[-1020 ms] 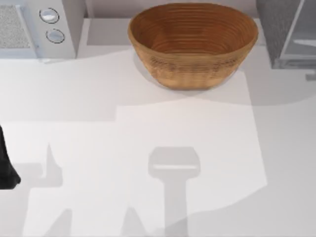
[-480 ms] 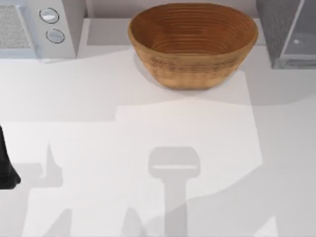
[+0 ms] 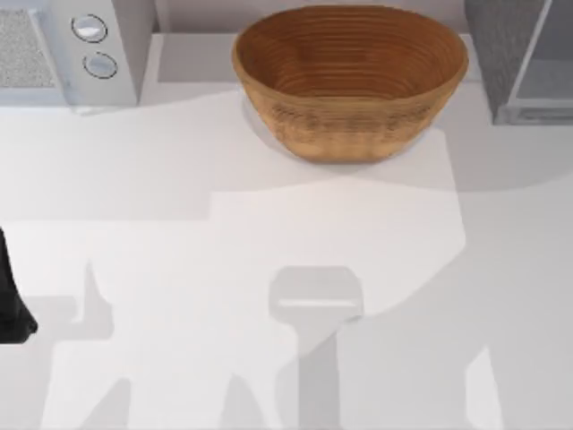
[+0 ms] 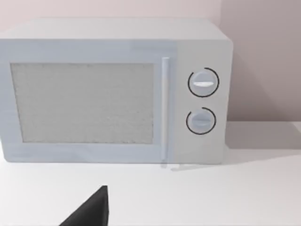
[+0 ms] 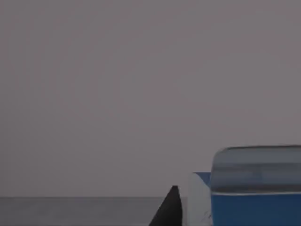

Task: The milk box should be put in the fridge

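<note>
While the fridge [image 3: 524, 58] sits top right, the right wrist shows the milk box [image 5: 249, 193]; pincer grip unclear.

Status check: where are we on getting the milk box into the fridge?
Done: the fridge, at the table's far right corner, appears to stand open, its pale inside showing. In hand: the right wrist view shows the milk box right beside the right gripper's fingertip, against a plain grey surface. Left: confirming it is set down inside. The left arm sits parked at the left edge.
</note>
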Tool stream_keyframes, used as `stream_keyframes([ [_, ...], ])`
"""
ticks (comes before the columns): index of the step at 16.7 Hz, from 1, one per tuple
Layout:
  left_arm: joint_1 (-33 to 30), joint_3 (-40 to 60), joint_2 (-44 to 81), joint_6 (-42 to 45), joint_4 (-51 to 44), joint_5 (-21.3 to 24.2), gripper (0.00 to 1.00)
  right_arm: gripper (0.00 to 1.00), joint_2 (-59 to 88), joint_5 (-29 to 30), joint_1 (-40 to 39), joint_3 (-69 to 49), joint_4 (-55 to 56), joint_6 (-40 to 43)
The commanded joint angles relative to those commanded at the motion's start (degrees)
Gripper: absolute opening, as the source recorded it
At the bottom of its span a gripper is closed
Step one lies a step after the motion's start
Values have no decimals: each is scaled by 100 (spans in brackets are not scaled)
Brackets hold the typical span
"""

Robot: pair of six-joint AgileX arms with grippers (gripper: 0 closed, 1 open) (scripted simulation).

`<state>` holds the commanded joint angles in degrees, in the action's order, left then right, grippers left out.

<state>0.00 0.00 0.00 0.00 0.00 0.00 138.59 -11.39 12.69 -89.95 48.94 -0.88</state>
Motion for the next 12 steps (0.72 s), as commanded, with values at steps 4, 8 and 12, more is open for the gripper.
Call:
stream_keyframes([
  [4,0,0,0,0,0,0,100,0,104,22,-26,-207,-168,5],
  [8,0,0,0,0,0,0,100,15,104,22,-26,-207,-168,5],
  [12,0,0,0,0,0,0,100,45,104,22,-26,-207,-168,5],
])
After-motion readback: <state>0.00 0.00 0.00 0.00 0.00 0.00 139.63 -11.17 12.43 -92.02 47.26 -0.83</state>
